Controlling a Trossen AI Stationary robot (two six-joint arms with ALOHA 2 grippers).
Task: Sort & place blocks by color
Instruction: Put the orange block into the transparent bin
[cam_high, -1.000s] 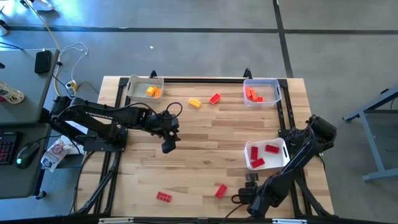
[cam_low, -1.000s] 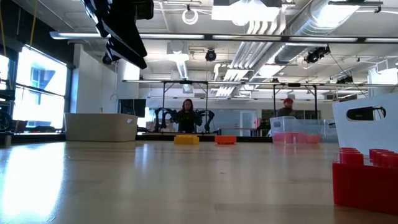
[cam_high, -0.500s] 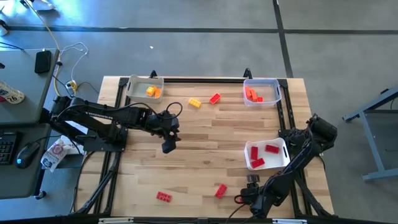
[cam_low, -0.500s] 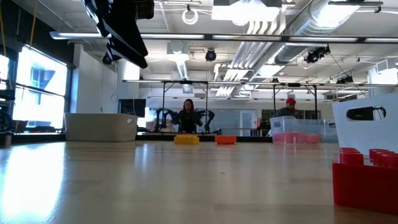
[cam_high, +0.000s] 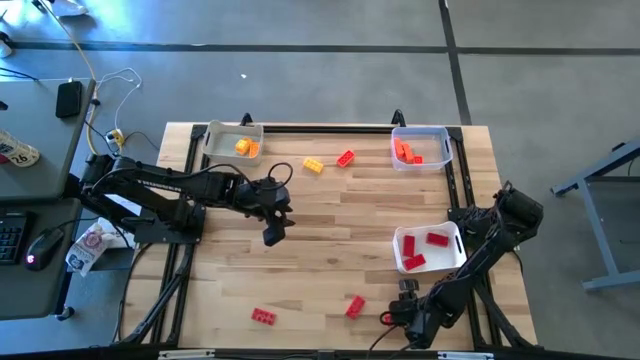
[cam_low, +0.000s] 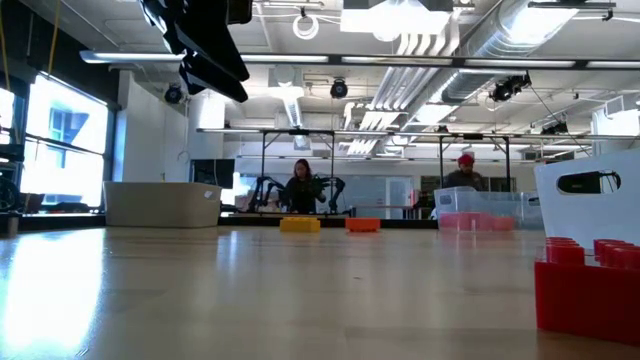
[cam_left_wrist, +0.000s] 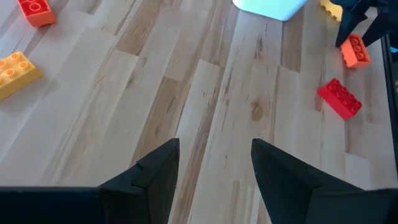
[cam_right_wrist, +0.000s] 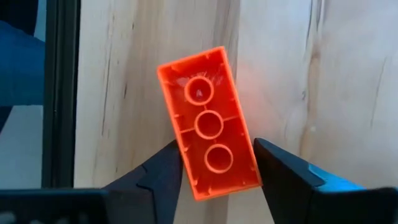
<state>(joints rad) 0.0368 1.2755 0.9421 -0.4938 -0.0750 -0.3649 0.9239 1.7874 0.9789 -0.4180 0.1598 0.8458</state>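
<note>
- Done: yellow blocks (cam_high: 243, 147) in upper-left tray (cam_high: 213, 135), orange ones in upper-right tray (cam_high: 437, 133), red in mid-right tray (cam_high: 452, 238).
- Left: five loose blocks on bench (cam_high: 330, 225).
- Right tool (cam_right_wrist: 216, 169), lower right, grasps an orange-red block (cam_right_wrist: 209, 124); left tool (cam_left_wrist: 214, 168), centre-left, is released, w/ nothing.

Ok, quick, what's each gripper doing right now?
Left gripper: open, empty, above the table's middle.
Right gripper: fingers around an orange-red block, near the table's front edge.

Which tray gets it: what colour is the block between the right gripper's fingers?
Orange-red block, hollow underside showing; right wrist view shows it best.
</note>
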